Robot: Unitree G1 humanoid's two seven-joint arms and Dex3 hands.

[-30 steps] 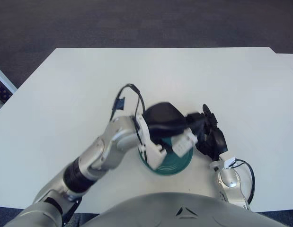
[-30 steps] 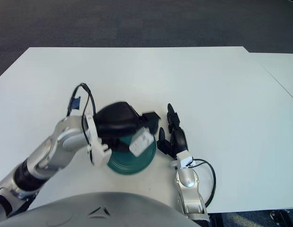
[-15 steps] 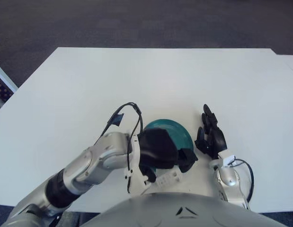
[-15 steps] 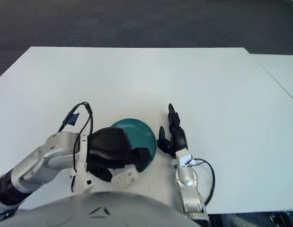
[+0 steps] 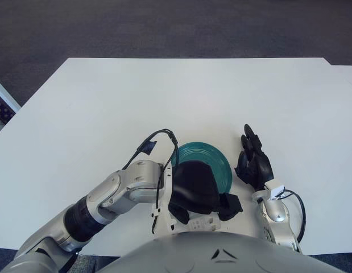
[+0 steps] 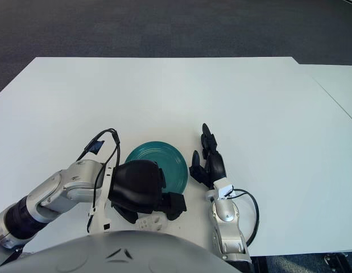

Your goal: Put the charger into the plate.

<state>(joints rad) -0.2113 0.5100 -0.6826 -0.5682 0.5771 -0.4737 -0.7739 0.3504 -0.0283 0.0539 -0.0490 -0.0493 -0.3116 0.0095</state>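
In the left eye view I see my left robot hand (image 5: 199, 193) low over the near edge of the white tabletop (image 5: 107, 102), at about 6 o'clock from the green plate (image 5: 207, 166). Its black fingers are curled around a white charger (image 5: 203, 222), which peeks out beneath the palm, close to my torso and off the plate's near rim. The plate shows only its ridged green surface, with the hand covering part of its near edge. My right robot hand (image 5: 253, 164) shows just at 3 o'clock of the plate, fingers loosely extended and pointing toward 12 o'clock, holding nothing. Its silver wrist (image 5: 275, 213) with a black cable loop sits toward 6 o'clock from it.

In the right eye view the same layout holds. The left robot hand (image 6: 143, 190) sits at about 7 o'clock of the plate (image 6: 158, 165), overlapping the plate's near-left rim, and the charger (image 6: 148, 222) appears as a pale block under the fingers, outside the plate. A black cable with a small blue tag (image 6: 96, 147) arches over the left forearm at 9 o'clock of the plate. The right robot hand (image 6: 208, 162) stands just beside the plate's right rim; I cannot tell whether it touches the tabletop.
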